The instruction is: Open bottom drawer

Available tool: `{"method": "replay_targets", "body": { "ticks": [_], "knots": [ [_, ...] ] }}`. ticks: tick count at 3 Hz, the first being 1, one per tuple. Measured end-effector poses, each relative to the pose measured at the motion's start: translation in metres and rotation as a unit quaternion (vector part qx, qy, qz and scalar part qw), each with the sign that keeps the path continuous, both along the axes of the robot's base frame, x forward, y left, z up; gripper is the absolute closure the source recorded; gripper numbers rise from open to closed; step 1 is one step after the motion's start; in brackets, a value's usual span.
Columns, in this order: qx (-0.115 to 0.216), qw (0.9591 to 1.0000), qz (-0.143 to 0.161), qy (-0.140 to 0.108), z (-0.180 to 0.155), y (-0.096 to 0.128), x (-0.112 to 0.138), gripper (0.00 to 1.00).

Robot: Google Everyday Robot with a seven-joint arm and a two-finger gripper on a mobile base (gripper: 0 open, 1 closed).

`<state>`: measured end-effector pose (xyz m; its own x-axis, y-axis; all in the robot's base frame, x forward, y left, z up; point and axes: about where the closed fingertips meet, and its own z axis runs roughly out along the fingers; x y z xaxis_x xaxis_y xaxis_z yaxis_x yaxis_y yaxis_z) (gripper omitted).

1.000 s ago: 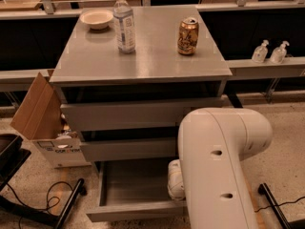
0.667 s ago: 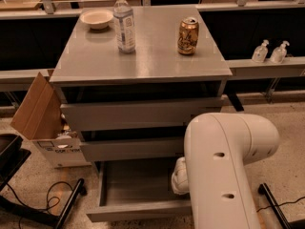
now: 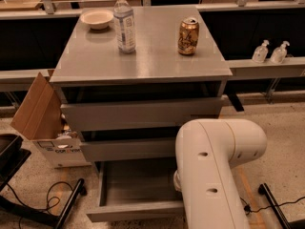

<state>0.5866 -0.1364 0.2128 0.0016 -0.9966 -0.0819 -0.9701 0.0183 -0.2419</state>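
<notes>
The grey cabinet has three drawers. The bottom drawer (image 3: 136,187) is pulled out, showing a plain shallow grey tray interior; its front panel (image 3: 133,211) is at the lower edge of the view. The middle drawer front (image 3: 126,149) and the top drawer front (image 3: 140,113) sit slightly out. My white arm (image 3: 214,166) fills the lower right and covers the right part of the bottom drawer. The gripper is hidden behind the arm, somewhere at the drawer's right side.
On the cabinet top (image 3: 152,61) stand a water bottle (image 3: 124,23), a brown can (image 3: 188,36) and a white bowl (image 3: 97,18). An open cardboard box (image 3: 45,123) stands left of the cabinet. Cables and a black frame (image 3: 43,209) lie on the floor at left. Two pump bottles (image 3: 269,51) stand on a ledge at right.
My arm has shifted a little to the left. The bottom drawer stays pulled out about as far as before.
</notes>
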Motion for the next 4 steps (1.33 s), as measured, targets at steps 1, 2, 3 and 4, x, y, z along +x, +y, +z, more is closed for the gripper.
{"method": "replay_targets", "body": {
  "ticks": [1, 2, 3, 4],
  "knots": [
    [0.012, 0.9997, 0.003, 0.019, -0.025, 0.007, -0.01, 1.0],
    [0.03, 0.9976, -0.011, 0.061, -0.068, 0.002, -0.044, 1.0],
    [0.036, 0.996, -0.023, 0.079, -0.078, -0.004, -0.063, 1.0],
    [0.036, 0.996, -0.023, 0.079, -0.078, -0.004, -0.062, 1.0]
  ]
}}
